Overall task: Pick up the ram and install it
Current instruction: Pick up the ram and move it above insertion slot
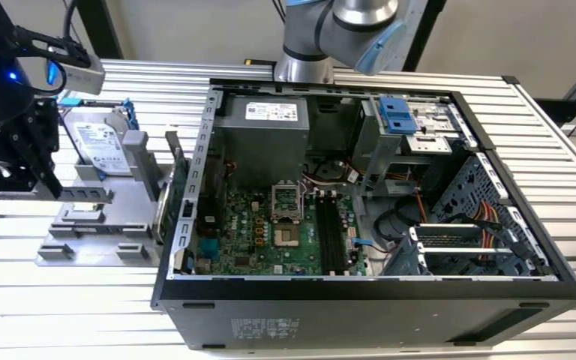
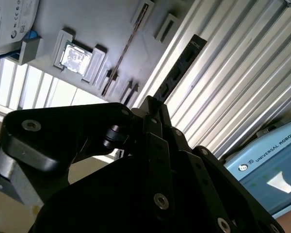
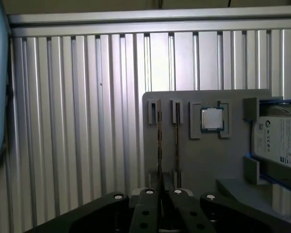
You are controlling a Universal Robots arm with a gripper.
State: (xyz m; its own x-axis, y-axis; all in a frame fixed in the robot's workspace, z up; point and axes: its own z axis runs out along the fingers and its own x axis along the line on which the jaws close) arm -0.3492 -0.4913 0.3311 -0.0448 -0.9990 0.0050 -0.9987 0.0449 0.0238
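Gripper is drawn narrow and clamped on the middle of the ram. In the second wrist view the ram juts out from the tips with its chip face showing, raised off the grey holder. In the first wrist view it is edge-on, in line with the holder slot farther from the processor. Another stick stands in the slot next to it.

The pick-up looks as good as done, and the install has not begun. The ram is over the holder, near the table edge on the exterior view's left, well apart from the case.

As I judge it, the install calls for keeping the ram upright with its long edge down. It must then be lined up with one of the memory slots and pressed in evenly.

The arm rises from the table edge behind the case and reaches across to the exterior view's left. Its wrist points the gripper straight down over the holder.
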